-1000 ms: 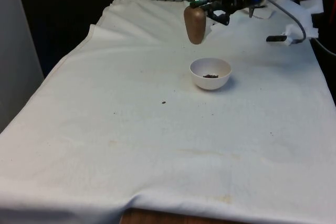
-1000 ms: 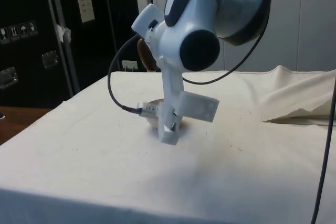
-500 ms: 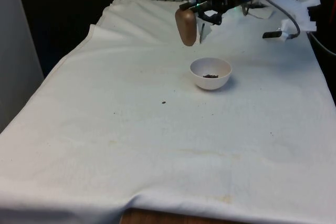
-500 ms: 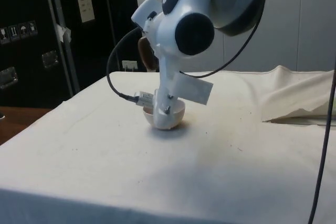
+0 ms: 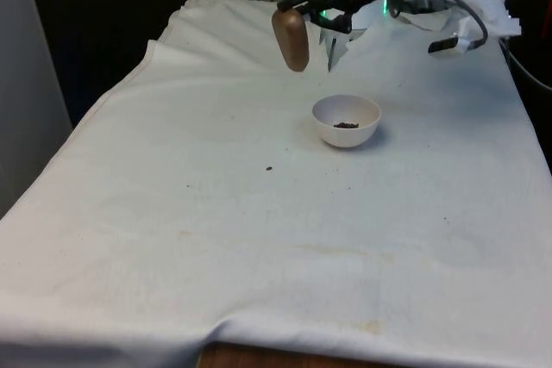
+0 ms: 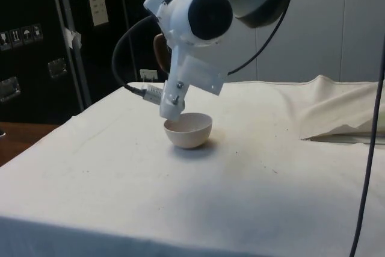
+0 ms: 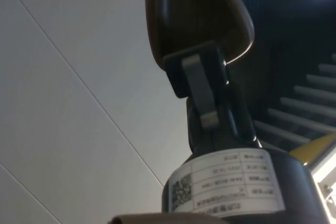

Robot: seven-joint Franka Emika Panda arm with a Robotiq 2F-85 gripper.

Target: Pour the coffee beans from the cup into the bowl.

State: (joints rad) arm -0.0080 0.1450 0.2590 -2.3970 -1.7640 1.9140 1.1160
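Note:
A white bowl (image 5: 346, 134) stands on the cloth with a few coffee beans (image 5: 347, 125) in its bottom. The bowl (image 6: 188, 130) also shows in the side view, below the arm. A brown cup (image 5: 291, 39) hangs in the air above the cloth, up and toward the front view's left of the bowl, not over it. My gripper (image 5: 299, 16) is shut on the cup near its upper end. In the wrist view one finger (image 7: 199, 82) presses against the brown cup (image 7: 194, 19). The cup (image 6: 159, 52) peeks out behind the arm in the side view.
One stray bean (image 5: 268, 168) lies on the cloth toward the front view's left of the bowl. A raised fold of cloth (image 6: 337, 118) sits at the side view's right. A black cable (image 6: 368, 148) hangs down there.
The gripper has carried the cup toward the front view's left and slightly up, away from over the bowl. The wrist has turned. The bowl has not moved.

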